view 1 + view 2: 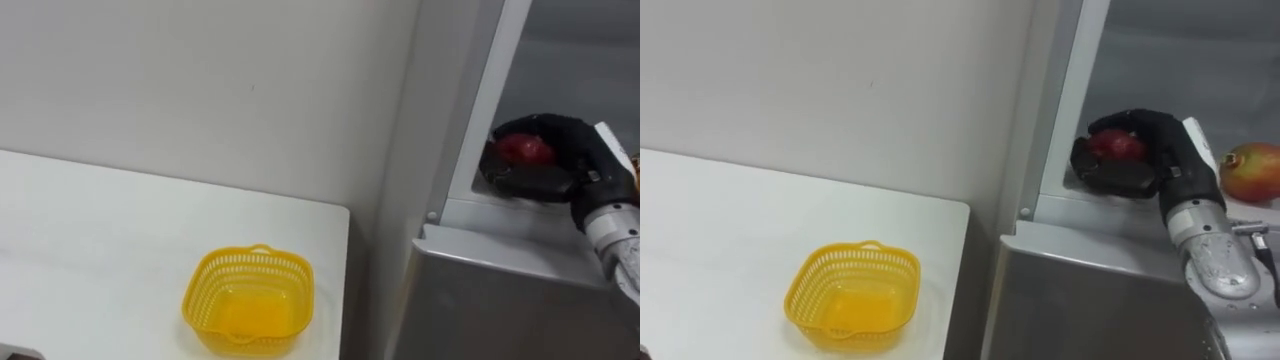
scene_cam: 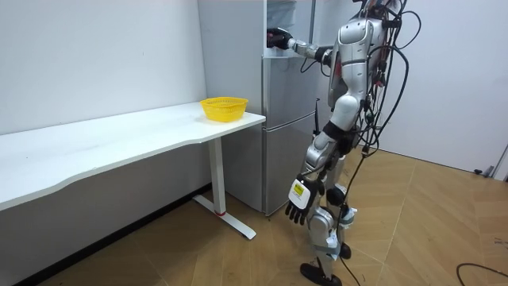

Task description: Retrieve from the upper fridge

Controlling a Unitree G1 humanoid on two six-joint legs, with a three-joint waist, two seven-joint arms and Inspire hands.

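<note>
Red fruit (image 1: 522, 150), upper right, is looking firm, light, slippery; I'm gripping its middle, right hand (image 1: 556, 172) curled round it, left hand (image 2: 302, 208) hanging slack.

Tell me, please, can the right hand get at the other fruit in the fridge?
Probably not yet: the right hand is curled round a red fruit. The other fruit lies close beside it, nothing between, so an emptied hand likely could.

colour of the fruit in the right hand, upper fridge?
Red. The fruit sits in the right hand; clearest in the right eye view.
</note>
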